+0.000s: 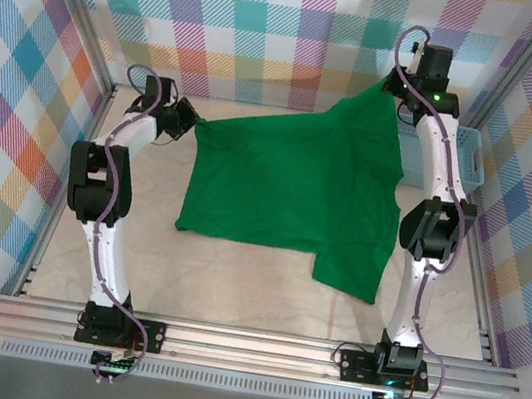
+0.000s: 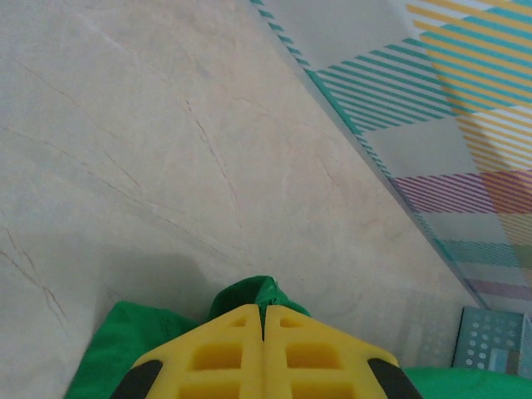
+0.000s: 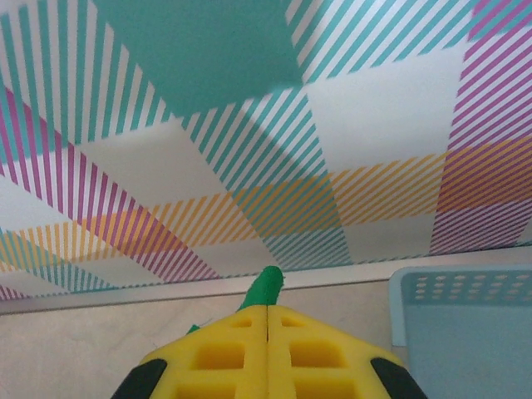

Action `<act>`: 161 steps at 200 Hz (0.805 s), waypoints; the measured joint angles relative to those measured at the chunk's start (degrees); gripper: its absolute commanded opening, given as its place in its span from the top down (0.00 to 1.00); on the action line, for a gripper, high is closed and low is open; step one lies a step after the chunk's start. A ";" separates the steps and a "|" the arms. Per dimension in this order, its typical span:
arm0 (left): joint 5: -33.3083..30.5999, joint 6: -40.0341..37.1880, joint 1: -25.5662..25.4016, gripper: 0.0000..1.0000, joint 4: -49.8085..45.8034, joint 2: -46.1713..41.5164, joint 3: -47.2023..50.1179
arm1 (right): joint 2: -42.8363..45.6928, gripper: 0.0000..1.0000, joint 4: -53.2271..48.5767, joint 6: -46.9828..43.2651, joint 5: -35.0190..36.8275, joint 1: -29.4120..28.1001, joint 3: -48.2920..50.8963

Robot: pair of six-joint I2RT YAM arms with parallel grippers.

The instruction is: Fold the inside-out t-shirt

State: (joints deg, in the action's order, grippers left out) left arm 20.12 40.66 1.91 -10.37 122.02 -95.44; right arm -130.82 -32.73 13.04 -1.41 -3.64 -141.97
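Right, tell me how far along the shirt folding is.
Done: the left gripper and right gripper are each shut on a far corner of the t-shirt. In hand: the cloth is held spread between them, its near part on the table. Left: no fold is visible yet, so all the folding remains.

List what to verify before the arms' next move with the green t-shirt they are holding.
1. Left pincer shut on the green t-shirt: ok, cloth bunches at its closed fingertips.
2. Right pincer shut on the shirt: ok, a green tip pokes past its closed fingertips.
3. Shirt flat on the table: not ok, its far edge is lifted between the two pincers.
4. Cloth apart from the light blue basket: cannot tell, the lifted cloth covers that edge from above.
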 measured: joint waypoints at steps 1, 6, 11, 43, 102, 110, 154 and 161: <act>0.02 0.00 0.02 1.00 0.00 0.09 -0.09 | -0.04 1.00 -0.11 -0.11 0.00 -0.04 0.00; 0.44 -0.11 0.17 1.00 0.02 0.63 -0.61 | -0.15 1.00 -0.33 -0.31 -0.24 -0.09 0.00; 0.83 -0.22 0.31 1.00 -0.02 1.14 -1.22 | -0.17 1.00 -0.50 -0.37 -0.46 -0.09 0.00; 2.80 -1.86 0.52 1.00 0.00 1.99 -4.28 | 1.99 1.00 1.31 -1.18 -2.51 -0.07 6.01; 2.34 -4.31 0.98 1.00 0.02 -4.96 5.31 | 15.32 1.00 7.41 -1.77 -5.42 -0.46 32.11; 2.36 -4.28 1.46 1.00 0.13 -6.64 7.23 | 16.26 1.00 8.17 -1.77 -5.62 -0.68 32.76; 2.08 -4.33 4.92 1.00 0.50 -10.03 8.94 | 11.82 1.00 11.21 -2.03 -6.27 -1.66 22.80; 1.70 -4.33 5.29 1.00 0.50 -10.12 8.94 | 9.35 1.00 11.17 -2.05 -6.47 -1.66 18.78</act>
State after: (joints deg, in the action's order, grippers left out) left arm 21.82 36.34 7.20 -9.87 111.90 -86.50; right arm -121.47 -21.56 10.98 -7.88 -5.30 -123.20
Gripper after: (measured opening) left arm 0.048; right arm 0.067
